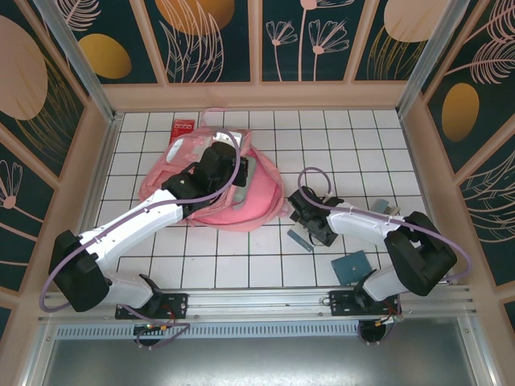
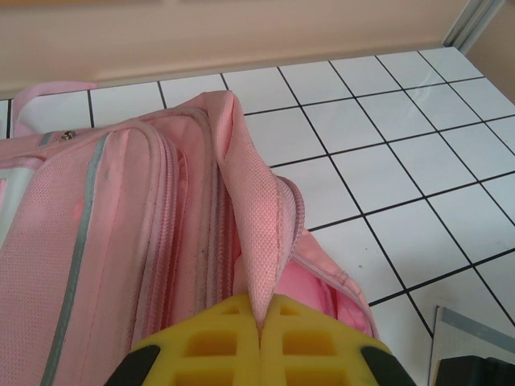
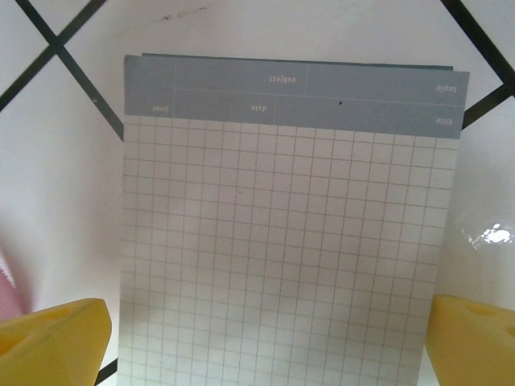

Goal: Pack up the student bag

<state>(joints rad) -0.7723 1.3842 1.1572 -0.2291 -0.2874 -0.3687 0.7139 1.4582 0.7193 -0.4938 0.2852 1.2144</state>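
I see the left gripper (image 2: 261, 326) clenched on a fabric flap of the student bag (image 2: 113, 233); the right gripper (image 3: 264, 342) stands released, straddling a grid notepad (image 3: 290, 209).

Left arm (image 1: 137, 225) and right arm (image 1: 362, 219): white shell links joined by bulky black joint housings (image 1: 76, 273). Each is mounted on a black base plate (image 1: 157, 305) bolted onto the aluminium rail (image 1: 257, 299). A lilac cable (image 1: 309, 169) loops along each arm, leading away from the rail. Left gripper (image 2: 261, 322): yellow moulded fingers (image 2: 217, 346) with square recesses and black outer corners. Right gripper (image 3: 269, 342): smooth yellow wedge-shaped fingers (image 3: 56, 334).
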